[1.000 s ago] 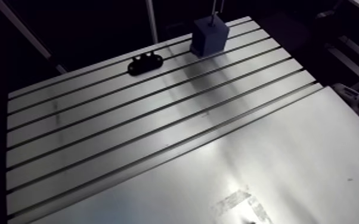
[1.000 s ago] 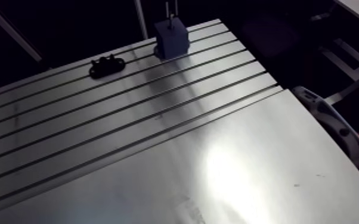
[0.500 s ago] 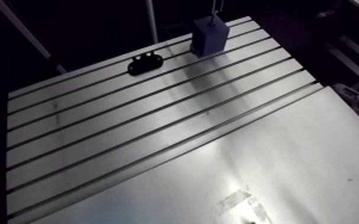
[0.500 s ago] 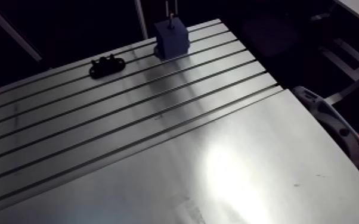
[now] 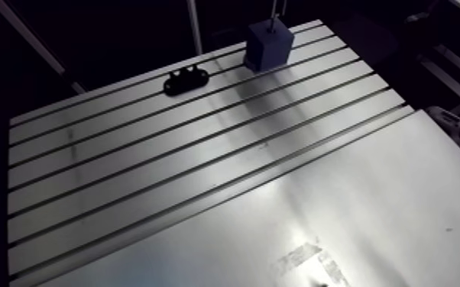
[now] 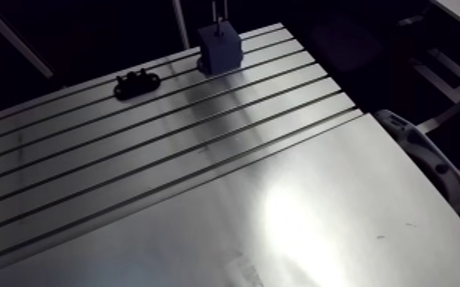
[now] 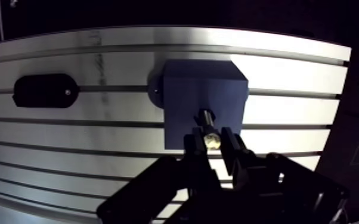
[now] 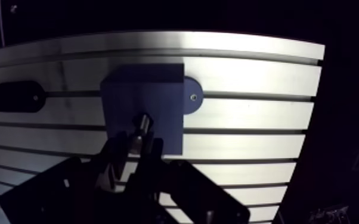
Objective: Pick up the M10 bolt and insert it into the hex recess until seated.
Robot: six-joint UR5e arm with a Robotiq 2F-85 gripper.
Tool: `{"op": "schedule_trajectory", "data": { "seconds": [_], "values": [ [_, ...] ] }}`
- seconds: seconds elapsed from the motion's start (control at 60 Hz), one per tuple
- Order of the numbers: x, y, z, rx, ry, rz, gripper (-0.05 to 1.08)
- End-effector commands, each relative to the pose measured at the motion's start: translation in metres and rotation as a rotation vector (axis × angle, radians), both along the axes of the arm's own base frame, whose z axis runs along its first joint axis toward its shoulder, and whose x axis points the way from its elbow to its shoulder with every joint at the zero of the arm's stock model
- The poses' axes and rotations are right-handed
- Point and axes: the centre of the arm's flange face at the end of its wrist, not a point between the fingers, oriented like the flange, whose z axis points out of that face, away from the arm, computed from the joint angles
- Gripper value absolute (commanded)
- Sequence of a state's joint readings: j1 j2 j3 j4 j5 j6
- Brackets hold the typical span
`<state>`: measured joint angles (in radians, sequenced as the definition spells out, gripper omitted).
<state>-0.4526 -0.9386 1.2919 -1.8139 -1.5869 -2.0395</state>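
A blue block [image 7: 203,89] stands on the slotted table [image 5: 164,168], at its far edge in the arm view [image 5: 270,44]. In the wrist view my gripper [image 7: 211,143] is directly over the block. It is shut on the M10 bolt [image 7: 209,134], whose pale shank end sits between the two dark fingers [image 7: 192,149]. The bolt's head points down into a dark hole in the block's top face. How deep it sits cannot be read. In the arm view only thin parts of the gripper show above the block.
A black oval bracket [image 5: 186,80] lies on the slots beside the block, also in the wrist view [image 7: 43,90]. A smooth metal sheet [image 5: 370,206] with a tape patch [image 5: 306,259] covers the near right. A white-grey object [image 6: 432,164] sits off the table's right edge.
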Motion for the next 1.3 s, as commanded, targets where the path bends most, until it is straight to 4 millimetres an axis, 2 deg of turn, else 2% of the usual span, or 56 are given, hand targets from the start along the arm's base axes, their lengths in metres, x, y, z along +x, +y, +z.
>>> {"op": "schedule_trajectory", "data": {
  "seconds": [0.017, 1.3],
  "values": [
    [0.000, 0.000, -0.002, -0.001, -0.002, -0.001, 0.97],
    [-0.001, -0.003, -0.012, -0.008, -0.014, 0.003, 0.97]
  ]
}}
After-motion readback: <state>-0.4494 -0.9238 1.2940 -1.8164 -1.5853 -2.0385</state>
